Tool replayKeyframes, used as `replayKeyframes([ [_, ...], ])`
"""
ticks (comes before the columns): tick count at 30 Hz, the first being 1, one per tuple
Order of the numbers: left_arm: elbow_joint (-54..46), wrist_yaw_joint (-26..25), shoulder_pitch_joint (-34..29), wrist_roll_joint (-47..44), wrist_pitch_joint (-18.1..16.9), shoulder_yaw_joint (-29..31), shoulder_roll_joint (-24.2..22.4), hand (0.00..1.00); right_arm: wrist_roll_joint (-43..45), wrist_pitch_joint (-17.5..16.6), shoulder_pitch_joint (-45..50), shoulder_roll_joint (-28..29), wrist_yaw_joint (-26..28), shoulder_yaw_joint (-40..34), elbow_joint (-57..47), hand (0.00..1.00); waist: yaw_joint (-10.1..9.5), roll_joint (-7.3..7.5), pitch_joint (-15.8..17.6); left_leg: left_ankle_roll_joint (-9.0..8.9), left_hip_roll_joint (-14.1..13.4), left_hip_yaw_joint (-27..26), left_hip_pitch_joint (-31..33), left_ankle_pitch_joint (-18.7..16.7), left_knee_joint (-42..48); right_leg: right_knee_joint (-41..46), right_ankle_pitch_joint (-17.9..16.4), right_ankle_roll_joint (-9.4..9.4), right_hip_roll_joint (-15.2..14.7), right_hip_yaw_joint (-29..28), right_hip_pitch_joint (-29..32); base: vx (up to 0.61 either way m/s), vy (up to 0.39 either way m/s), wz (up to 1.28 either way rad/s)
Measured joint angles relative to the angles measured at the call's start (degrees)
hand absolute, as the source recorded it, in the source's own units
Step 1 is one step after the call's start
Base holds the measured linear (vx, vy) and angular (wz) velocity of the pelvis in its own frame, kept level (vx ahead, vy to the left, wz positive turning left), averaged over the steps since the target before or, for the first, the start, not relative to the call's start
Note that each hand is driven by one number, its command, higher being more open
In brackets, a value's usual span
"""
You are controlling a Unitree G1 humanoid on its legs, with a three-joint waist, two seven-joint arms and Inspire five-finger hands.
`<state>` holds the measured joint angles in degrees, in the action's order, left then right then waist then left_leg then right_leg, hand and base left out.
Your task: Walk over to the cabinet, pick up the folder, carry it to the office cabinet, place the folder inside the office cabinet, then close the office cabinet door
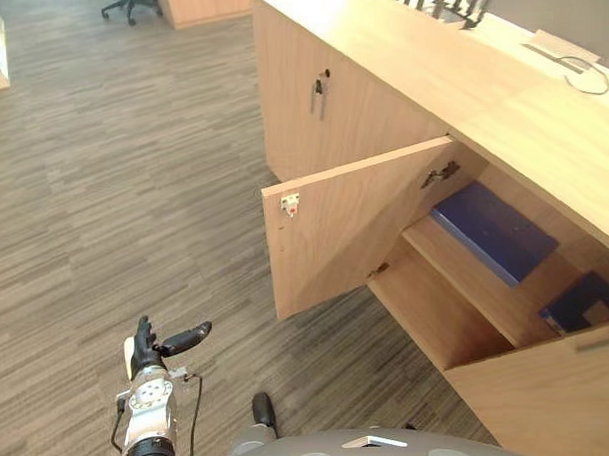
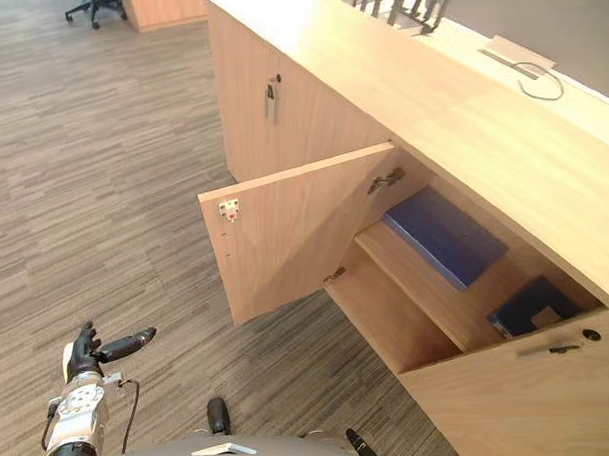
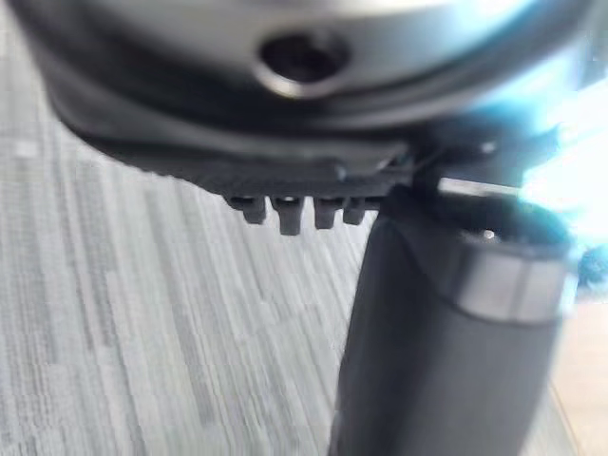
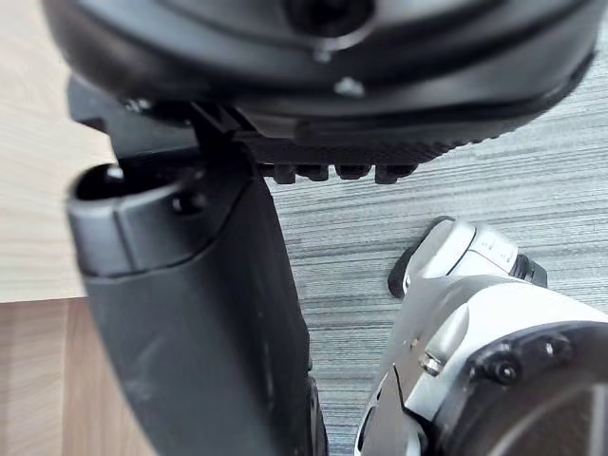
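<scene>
Left eye view: folder (image 1: 495, 231) flat (blue), long axis along shelf (image 1: 454, 268).

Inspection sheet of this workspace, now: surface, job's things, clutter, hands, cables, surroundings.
Surface: light wood cabinet top.
Job's things: blue folder lies flat on a shelf inside the office cabinet; its door stands open.
Clutter: second dark blue item further along the shelf, partly hidden; black rack on the top.
Hands: left hand open, over the floor, holding nothing; right hand open, holding nothing.
Cables: grey cable loop on the cabinet top.
Surroundings: striped carpet floor; office chair far off.
</scene>
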<state>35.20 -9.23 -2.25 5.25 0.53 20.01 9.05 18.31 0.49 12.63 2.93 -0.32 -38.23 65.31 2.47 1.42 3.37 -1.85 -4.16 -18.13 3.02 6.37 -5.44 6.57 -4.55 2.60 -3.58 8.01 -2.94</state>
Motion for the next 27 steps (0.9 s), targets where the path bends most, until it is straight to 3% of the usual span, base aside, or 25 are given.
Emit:
replayKeyframes([
  [4,-1.5,0.1,2.6,2.9,0.1,-1.9,0.9,1.00,0.0,0.3,0.1,-0.5,0.3,0.5,0.0,1.00,0.82,0.04,-0.3,-0.14,-0.2,-3.1,-0.4,0.1,0.0,-1.6,-0.2,-0.11,0.1,-3.2,0.6,-0.11,0.020,-0.50],
  [6,-1.0,0.3,6.1,6.2,1.1,-3.9,2.6,1.00,-0.1,0.4,0.1,-0.6,0.6,0.5,0.1,1.00,0.98,0.19,-0.5,-0.90,-0.5,-4.7,0.0,0.7,0.0,-2.0,-1.9,0.06,0.0,-4.2,2.1,-0.15,-0.036,-0.46],
  [10,1.4,0.7,13.5,12.4,1.1,-10.0,4.1,1.00,0.1,0.5,2.9,-1.7,1.1,1.6,0.3,1.00,1.63,-1.61,-0.8,-0.66,-0.9,-5.3,0.4,1.6,0.0,-2.1,-1.9,0.75,0.4,-5.1,3.1,-0.06,-0.010,-0.14],
  [12,2.7,0.8,15.7,15.5,1.1,-13.1,6.8,1.00,0.0,0.4,3.0,-2.0,1.2,3.0,0.5,1.00,2.52,-1.59,-0.9,-0.57,-0.9,-6.4,0.3,1.7,0.0,-2.8,-1.5,1.49,0.5,-6.6,3.1,0.04,0.031,-0.29],
  [15,6.9,1.1,22.2,19.5,1.0,-19.2,10.4,1.00,-0.1,0.3,2.8,-2.0,1.5,4.1,1.2,1.00,2.73,-0.37,-0.2,-0.48,-0.5,-8.2,0.3,1.6,0.0,-3.0,-0.8,2.69,-0.1,-8.5,4.0,0.05,0.056,-0.33],
  [19,14.4,0.9,27.4,25.3,1.0,-24.9,12.8,1.00,-3.7,0.0,2.7,-2.0,1.5,4.6,1.5,1.00,4.00,0.38,-0.1,-0.39,0.4,-10.1,-0.3,0.6,0.0,-3.7,-0.1,2.80,-0.8,-10.5,4.0,0.10,0.062,-0.26],
  [21,23.8,1.5,32.0,34.8,1.0,-32.8,17.0,1.00,-4.6,-0.6,2.6,-2.5,1.6,5.4,1.5,1.00,4.28,0.69,0.6,-0.41,1.0,-12.9,-1.6,-0.2,0.0,-3.7,0.4,2.68,-1.2,-13.1,4.1,0.14,0.050,-0.51],
  [26,25.4,2.0,34.7,40.5,0.8,-39.4,19.4,1.00,-5.1,-1.4,2.2,-2.9,1.6,7.5,1.5,1.00,5.15,1.11,1.0,-0.58,1.0,-14.0,-1.6,-0.5,0.0,-3.6,0.8,2.64,-1.2,-13.9,4.9,0.06,0.014,-0.18],
  [27,24.8,2.0,35.4,41.5,0.9,-43.8,19.9,1.00,-5.1,-1.4,2.2,-2.9,1.5,7.7,1.5,1.00,5.42,1.12,1.1,-0.58,1.0,-14.0,-1.6,-0.5,0.0,-3.6,0.8,2.61,-1.2,-14.0,4.9,0.01,0.013,-0.07],
])
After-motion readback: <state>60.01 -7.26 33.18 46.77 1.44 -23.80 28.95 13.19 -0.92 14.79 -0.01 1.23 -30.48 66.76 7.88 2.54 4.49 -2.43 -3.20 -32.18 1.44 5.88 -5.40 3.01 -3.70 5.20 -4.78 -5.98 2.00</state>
